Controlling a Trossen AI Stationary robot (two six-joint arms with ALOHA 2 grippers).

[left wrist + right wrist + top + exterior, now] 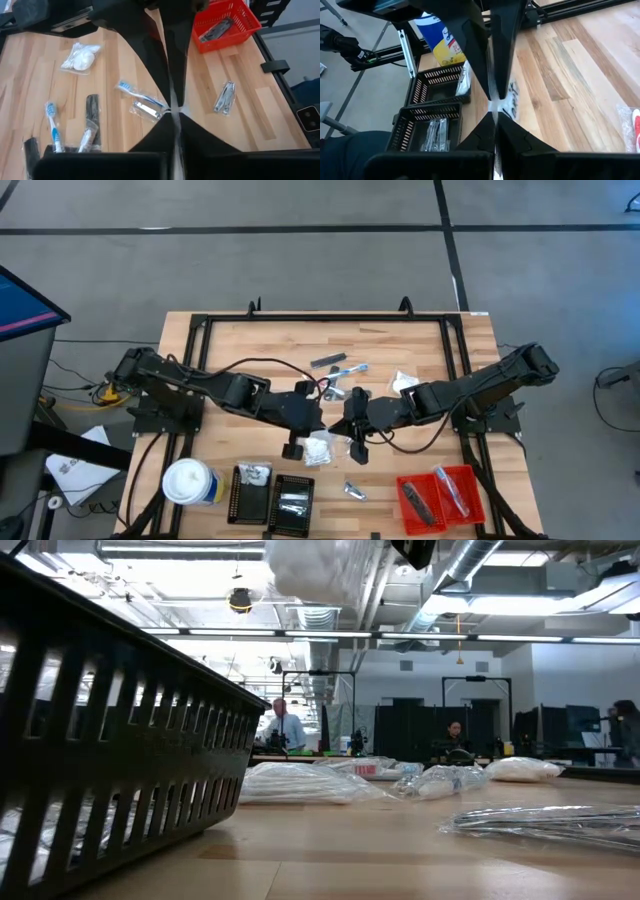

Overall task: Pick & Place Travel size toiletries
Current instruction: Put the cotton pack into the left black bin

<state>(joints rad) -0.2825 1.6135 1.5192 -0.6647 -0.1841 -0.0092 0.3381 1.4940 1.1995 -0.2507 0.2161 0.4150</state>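
A white puffy packet (320, 448) in clear wrap hangs above the table's middle between my two grippers; the low view shows it (315, 565) lifted high. My left gripper (303, 442) is shut on its left side and my right gripper (352, 442) on its right side, tip to tip. Each wrist view looks along the wrap's thin edge at the other arm's fingers. On the wood lie toothbrushes (52, 125), another white packet (80, 57), silvery sachets (225, 97) and a dark bar (92, 117). My left gripper pinches the packet's clear wrap at its left edge (173, 102) between its two fingers, coming from the table's left and slanting down. The packet is lifted clear of the table. My right gripper pinches the wrap's opposite edge (494, 105) between its two fingers, coming from the table's right and slanting down. The film runs on edge between the two grippers.
Two black ribbed trays (250, 495) and a white-topped canister (190, 483) stand at the near left edge, and a red tray (440, 495) holding items at the near right. A silvery sachet (355, 491) lies between them. A black frame (330, 318) borders the table.
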